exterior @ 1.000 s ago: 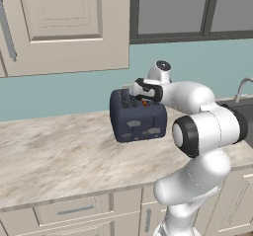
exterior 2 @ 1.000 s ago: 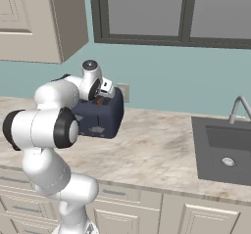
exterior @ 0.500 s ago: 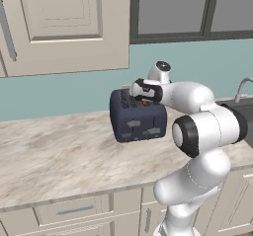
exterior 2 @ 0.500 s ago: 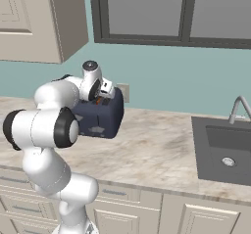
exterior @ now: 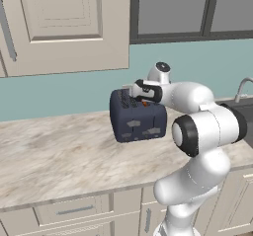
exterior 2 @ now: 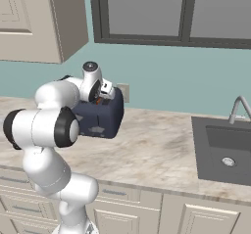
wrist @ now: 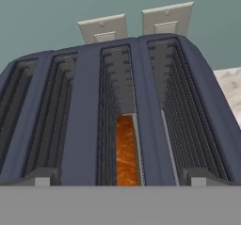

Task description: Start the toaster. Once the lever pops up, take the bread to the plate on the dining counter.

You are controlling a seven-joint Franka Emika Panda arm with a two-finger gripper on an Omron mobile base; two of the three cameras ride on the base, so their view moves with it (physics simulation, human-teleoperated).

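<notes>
hovering tool: gripper [exterior: 140, 90] poised just above the top of the toaster, jaws spread fully wide, nothing between them; two dark finger tips [wrist: 42, 177] show at the bottom of the hand view, one at each side
arm: white, dark-jointed, rising from the base in front of the cabinets and reaching forward over the worktop
bread: brown-orange slice [wrist: 125, 151] sunk low in the third slot from the left as the hand view shows it; a small orange patch [exterior: 144, 102] shows at the toaster top in the left base view and another [exterior 2: 100, 101] in the right base view
toaster: dark navy four-slot box [exterior: 137, 116], also [exterior 2: 100, 118] and [wrist: 87, 125], standing on the marble worktop toward the wall; grey control panels on its front; the other three slots look dark inside
worktop: beige marble [exterior: 54, 156] over cream cabinet drawers [exterior: 74, 210]
sink: dark basin [exterior 2: 225, 150] set into the worktop, well apart from the toaster, with a curved tap [exterior 2: 238, 108] behind it
wall: teal, with two cream outlet plates [wrist: 103, 28] just behind the toaster
upper fittings: cream wall cabinet [exterior: 64, 27] and a dark-framed window [exterior 2: 171, 12] above the worktop
</notes>
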